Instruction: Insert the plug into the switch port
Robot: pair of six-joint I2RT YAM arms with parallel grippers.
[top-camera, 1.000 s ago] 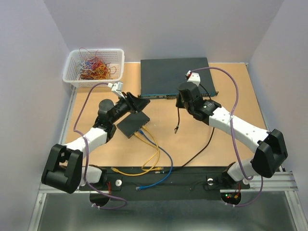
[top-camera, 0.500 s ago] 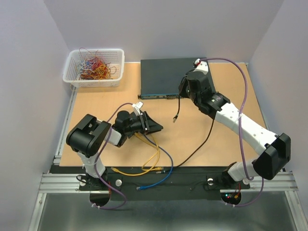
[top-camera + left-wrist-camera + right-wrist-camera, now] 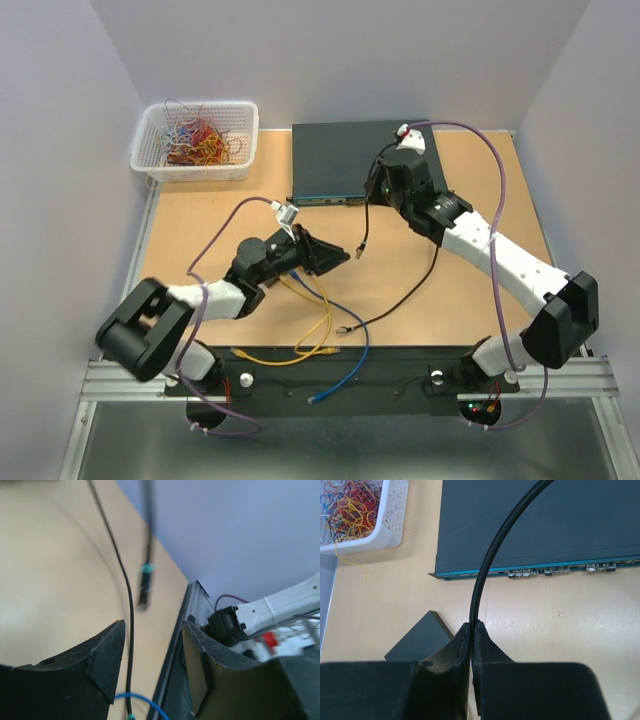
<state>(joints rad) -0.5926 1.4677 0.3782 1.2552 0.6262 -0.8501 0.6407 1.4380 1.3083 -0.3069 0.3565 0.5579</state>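
My right gripper (image 3: 372, 195) is shut on a black cable (image 3: 492, 550) just in front of the rack switch. In the right wrist view the cable is pinched between the tips (image 3: 472, 627). The plug (image 3: 362, 246) hangs on that cable above the table, and shows blurred in the left wrist view (image 3: 144, 582). The small flat black box (image 3: 417, 640) lies below and to the left of the right fingers. Its ports are hidden. In the top view the left arm covers it. My left gripper (image 3: 340, 257) is open and empty (image 3: 152, 630), pointing right at the plug, a short gap away.
The large dark rack switch (image 3: 365, 160) lies at the back, its port row facing forward (image 3: 550, 571). A white basket of coloured wires (image 3: 195, 140) stands back left. Yellow (image 3: 315, 335) and blue (image 3: 350, 365) cables trail from under the left arm. The black cable's other end (image 3: 345, 328) lies nearby.
The left arm pulled back, then its gripper moved right over the small box towards the plug. The right gripper shifted slightly back with the cable. The loose cable ends slid on the table.
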